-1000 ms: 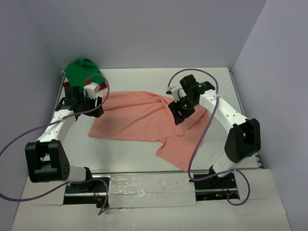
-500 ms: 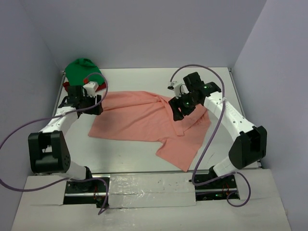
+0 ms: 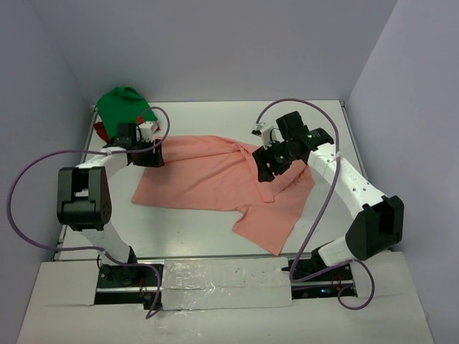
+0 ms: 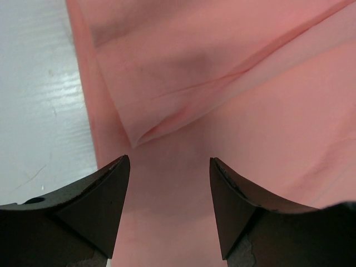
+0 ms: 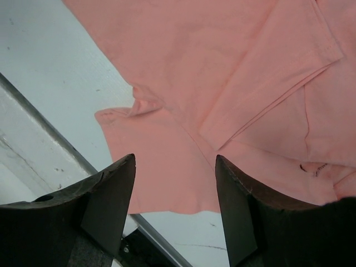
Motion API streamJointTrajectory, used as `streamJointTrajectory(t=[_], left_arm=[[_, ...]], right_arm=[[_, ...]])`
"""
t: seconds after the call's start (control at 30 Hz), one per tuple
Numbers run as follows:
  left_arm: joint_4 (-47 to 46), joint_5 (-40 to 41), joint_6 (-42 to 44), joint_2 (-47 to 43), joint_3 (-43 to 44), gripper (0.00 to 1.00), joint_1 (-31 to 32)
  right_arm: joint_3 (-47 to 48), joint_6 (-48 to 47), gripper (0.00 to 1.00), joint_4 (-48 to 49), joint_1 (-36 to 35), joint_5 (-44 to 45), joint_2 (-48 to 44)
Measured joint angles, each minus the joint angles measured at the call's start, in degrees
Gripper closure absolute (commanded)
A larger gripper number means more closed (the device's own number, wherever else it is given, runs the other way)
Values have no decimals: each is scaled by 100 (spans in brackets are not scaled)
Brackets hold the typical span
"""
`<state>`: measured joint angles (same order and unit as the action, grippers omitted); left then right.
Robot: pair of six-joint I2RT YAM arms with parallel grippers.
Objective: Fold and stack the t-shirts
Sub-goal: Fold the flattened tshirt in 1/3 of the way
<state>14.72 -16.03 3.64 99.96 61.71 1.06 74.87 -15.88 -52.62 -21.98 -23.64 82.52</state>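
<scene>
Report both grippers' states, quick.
Left gripper: open, empty, above the pink shirt.
Right gripper: open, empty, above the same shirt.

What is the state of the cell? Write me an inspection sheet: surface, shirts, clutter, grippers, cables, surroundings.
Surface: white table, lightly scuffed.
Job's things: salmon-pink t-shirt spread mid-table, partly folded; green t-shirt bunched in the far left corner; dark red t-shirt only a sliver beside the green one.
Clutter: nothing seen.
Grippers: left gripper and right gripper open over the salmon-pink t-shirt, holding nothing.
Cables: purple cables loop loose off both arms.
Surroundings: plain walls on three sides.
</scene>
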Motion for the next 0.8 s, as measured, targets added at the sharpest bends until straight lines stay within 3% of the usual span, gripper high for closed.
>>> streamJointTrajectory(t=[0.8], left_arm=[[-555,374,-177,706,474,38,190]], right_arm=[[-142,-4,34,122,11,-22,-238]])
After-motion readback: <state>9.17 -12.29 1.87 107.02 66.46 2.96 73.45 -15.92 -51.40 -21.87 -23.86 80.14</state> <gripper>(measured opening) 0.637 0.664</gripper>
